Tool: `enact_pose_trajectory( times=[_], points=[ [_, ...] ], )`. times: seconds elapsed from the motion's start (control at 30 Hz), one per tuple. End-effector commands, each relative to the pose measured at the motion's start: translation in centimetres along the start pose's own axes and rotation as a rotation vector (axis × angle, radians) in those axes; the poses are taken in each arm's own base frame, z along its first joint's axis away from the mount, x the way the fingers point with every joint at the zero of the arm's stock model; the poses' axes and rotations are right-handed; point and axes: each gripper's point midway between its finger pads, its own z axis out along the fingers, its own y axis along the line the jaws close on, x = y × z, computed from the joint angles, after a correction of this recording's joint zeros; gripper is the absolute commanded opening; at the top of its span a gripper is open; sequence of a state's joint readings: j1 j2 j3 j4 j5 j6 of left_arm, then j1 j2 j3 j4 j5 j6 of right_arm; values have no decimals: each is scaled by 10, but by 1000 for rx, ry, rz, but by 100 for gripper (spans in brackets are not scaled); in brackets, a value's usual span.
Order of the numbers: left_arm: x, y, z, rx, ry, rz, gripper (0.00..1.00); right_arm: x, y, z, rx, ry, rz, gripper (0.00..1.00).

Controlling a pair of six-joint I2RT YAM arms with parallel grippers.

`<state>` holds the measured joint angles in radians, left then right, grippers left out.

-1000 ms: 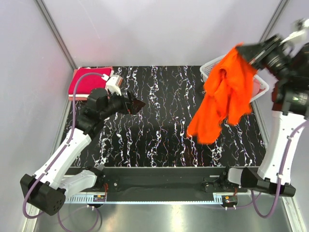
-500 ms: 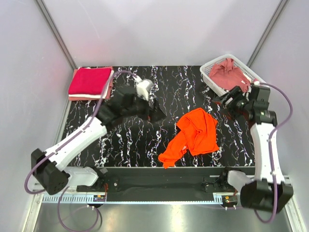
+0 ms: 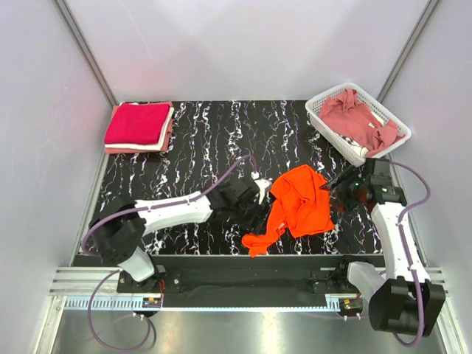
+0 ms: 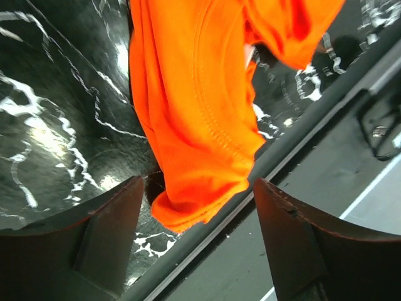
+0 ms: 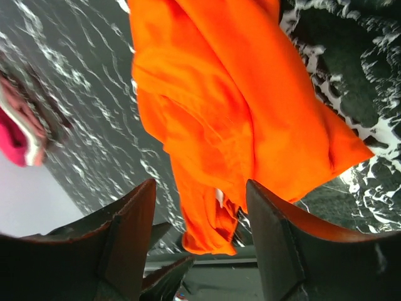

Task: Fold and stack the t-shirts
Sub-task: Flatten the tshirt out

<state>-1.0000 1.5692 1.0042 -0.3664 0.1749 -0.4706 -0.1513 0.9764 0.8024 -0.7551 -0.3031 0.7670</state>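
A bright orange t-shirt [image 3: 301, 204] lies crumpled on the black marbled table [image 3: 206, 147], right of centre near the front edge. My left gripper [image 3: 259, 214] sits low at the shirt's left side, jaws open. In the left wrist view the shirt's hanging end [image 4: 194, 125] lies ahead between the fingers [image 4: 106, 241], unclamped. My right gripper [image 3: 339, 190] is at the shirt's right edge, also open. In the right wrist view the shirt [image 5: 244, 106] spreads out ahead of the right gripper [image 5: 200, 241]. A crimson t-shirt [image 3: 136, 122] lies folded on a pale pink one at the back left.
A white lattice basket [image 3: 333, 138] at the back right holds a crumpled dusty rose shirt [image 3: 354, 114]. The table's metal front rail [image 4: 301, 157] runs just beyond the orange shirt's end. Grey walls close in the left, back and right.
The right gripper has let go of the orange shirt, which dropped onto the table, and come down to its right edge. The left arm has swung from the back left to the shirt's left side.
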Motion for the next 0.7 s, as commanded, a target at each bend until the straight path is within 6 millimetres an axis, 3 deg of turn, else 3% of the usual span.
enact_pose_trajectory(
  times=[0.0,0.13,0.23,0.27,0.3,0.33,0.37,0.53,0.57,0.6,0.67],
  points=[
    [-8,6,16,-42,-62,-5,74,15,5,16,21,28,-46,66],
    [5,11,32,-44,-14,-21,59,38,9,31,42,77,-99,65],
    [6,9,27,-23,-34,-13,28,43,4,34,63,72,-157,59],
    [0,13,19,-47,-65,-13,11,46,3,33,63,74,-180,54],
    [-3,19,15,-73,-80,-19,6,47,2,34,77,61,-210,51],
    [-8,26,9,-98,-98,-34,2,61,7,34,72,87,-269,50],
    [-15,43,-2,-125,-126,-77,0,68,3,36,105,107,-298,50],
    [-40,106,-42,-214,-206,-199,0,95,6,40,133,156,-421,52],
    [-37,114,-47,-244,-192,-215,2,105,10,41,117,172,-457,52],
    [-38,119,-51,-267,-193,-224,27,107,12,42,116,166,-470,51],
    [-42,120,-63,-288,-222,-227,47,118,15,40,103,189,-521,51]
  ],
)
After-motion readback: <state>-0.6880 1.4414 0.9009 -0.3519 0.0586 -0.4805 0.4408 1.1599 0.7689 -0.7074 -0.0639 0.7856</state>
